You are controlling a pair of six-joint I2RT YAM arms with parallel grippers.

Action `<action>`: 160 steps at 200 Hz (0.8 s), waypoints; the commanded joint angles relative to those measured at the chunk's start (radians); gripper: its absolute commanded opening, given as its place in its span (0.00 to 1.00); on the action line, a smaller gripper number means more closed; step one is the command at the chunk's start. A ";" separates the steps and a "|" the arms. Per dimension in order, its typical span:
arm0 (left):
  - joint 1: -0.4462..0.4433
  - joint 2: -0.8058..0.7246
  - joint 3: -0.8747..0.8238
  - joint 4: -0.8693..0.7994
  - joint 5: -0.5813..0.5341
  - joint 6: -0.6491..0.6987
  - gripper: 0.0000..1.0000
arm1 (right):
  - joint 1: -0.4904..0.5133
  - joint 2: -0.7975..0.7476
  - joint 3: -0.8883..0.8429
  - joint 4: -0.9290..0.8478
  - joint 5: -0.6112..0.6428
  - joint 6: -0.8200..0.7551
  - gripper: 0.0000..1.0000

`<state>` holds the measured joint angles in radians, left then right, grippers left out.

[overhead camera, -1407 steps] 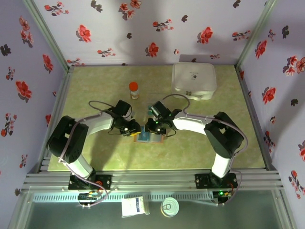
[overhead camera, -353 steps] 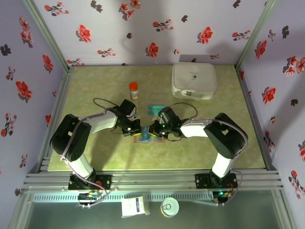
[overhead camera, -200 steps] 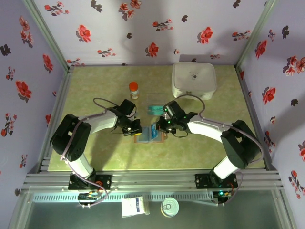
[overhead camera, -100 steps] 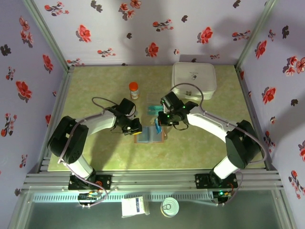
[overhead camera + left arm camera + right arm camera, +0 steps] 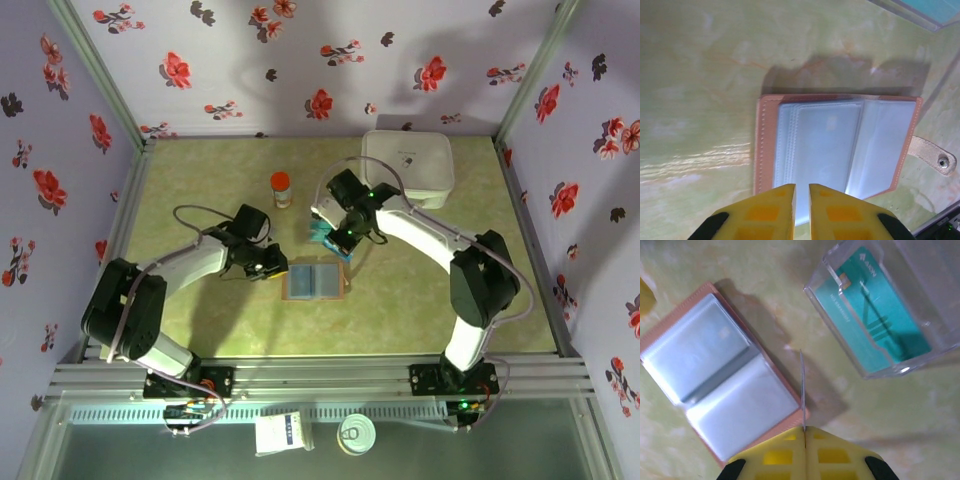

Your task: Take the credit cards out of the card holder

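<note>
We saw the card holder [image 5: 840,150] lying open and flat on the green table [image 5: 700,60], directly under and just ahead of the left pincer [image 5: 801,190]. Its outside was tan-brown with a stitched border. Its inner sleeves were pale blue-grey and glossy, and a strap with a snap [image 5: 934,158] stuck out from one side. The left pincer's yellow fingers stood a narrow slit apart, released and gripping nothing. The right pincer [image 5: 804,432] was clenched on a thin card [image 5: 802,385], seen edge-on and upright above the holder's rim. Ahead of that pincer, toward the right of its wrist view, a clear tray [image 5: 815,292] held a teal card [image 5: 875,325], apart from the card holder.
</note>
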<state>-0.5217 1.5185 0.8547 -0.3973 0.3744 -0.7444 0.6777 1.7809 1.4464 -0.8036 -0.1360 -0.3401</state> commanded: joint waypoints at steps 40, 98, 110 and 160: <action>0.037 -0.078 -0.064 -0.024 -0.034 0.003 0.17 | -0.077 0.167 0.307 -0.214 -0.044 -0.404 0.00; 0.039 -0.106 -0.075 -0.033 -0.038 -0.008 0.17 | -0.122 0.372 0.643 -0.368 -0.150 -0.495 0.00; 0.040 -0.109 -0.075 -0.037 -0.040 -0.009 0.17 | -0.129 0.419 0.714 -0.404 -0.164 -0.513 0.00; 0.041 -0.120 -0.078 -0.041 -0.050 -0.017 0.17 | -0.146 0.558 0.885 -0.449 -0.196 -0.531 0.00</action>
<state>-0.4896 1.4204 0.7887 -0.4065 0.3420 -0.7498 0.5430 2.2967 2.2841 -1.1896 -0.2939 -0.8360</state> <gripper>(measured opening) 0.172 0.063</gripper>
